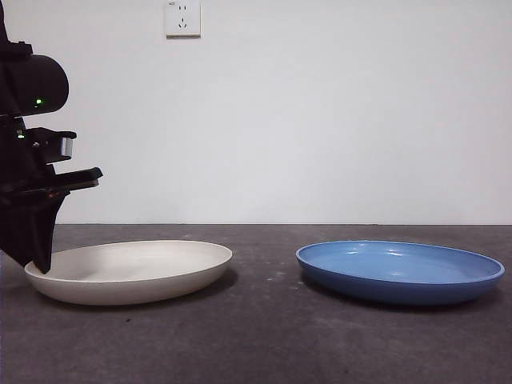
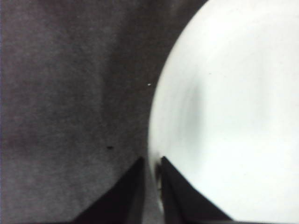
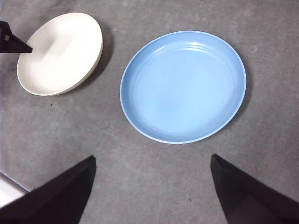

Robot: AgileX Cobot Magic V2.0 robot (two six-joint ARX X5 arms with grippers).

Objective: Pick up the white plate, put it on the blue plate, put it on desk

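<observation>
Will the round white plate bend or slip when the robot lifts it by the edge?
The matte, round white plate looks rigid, so it probably won't bend. The left gripper straddles only its rim, so the plate may tilt or sag downward. Its matte surface likely slips less than the glossy blue plate would.

No legible text, label, brand or number is showing in any view. The wall socket [image 1: 182, 18] is carrying a tiny mark at its upper corner, too small to read. Both plates and the desk are showing plain, unmarked surfaces.
</observation>
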